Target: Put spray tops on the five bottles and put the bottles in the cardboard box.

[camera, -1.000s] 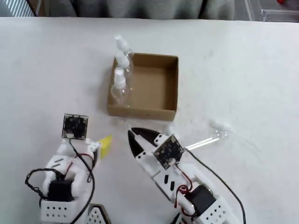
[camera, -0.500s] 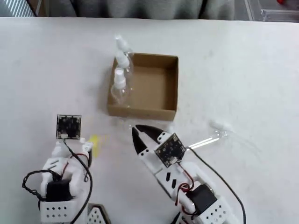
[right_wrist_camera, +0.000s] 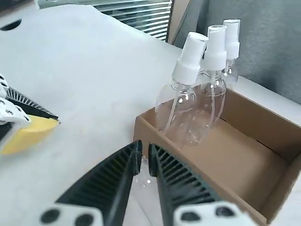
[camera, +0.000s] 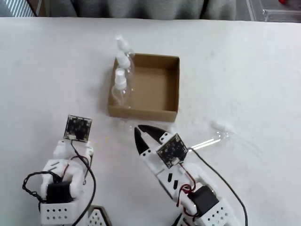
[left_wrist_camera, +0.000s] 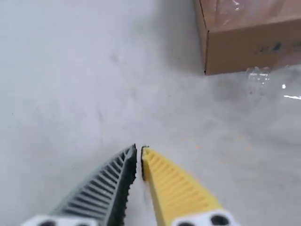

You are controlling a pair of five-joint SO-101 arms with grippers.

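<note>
Near the box front, both arms are hanging low with nothing in hand

Three capped bottles (camera: 120, 87) are standing in a row tight against one wall of the box (camera: 141, 113), probably leaving room for the last two. A clear bottle (left_wrist_camera: 268, 80), no top that I can make out, is sitting on the table (camera: 56, 61) just in front of the box. It's close to the right gripper (right_wrist_camera: 143, 146), which is sitting pretty much closed on nothing I can see. A loose spray top (camera: 221, 135) with its tube is lying off to that arm's other side, looks like it's waiting for a bottle. Left gripper (left_wrist_camera: 138, 149) is sitting closed too, tips touching, empty. Some print is showing on the box side, but it's too blurry to read.
</note>
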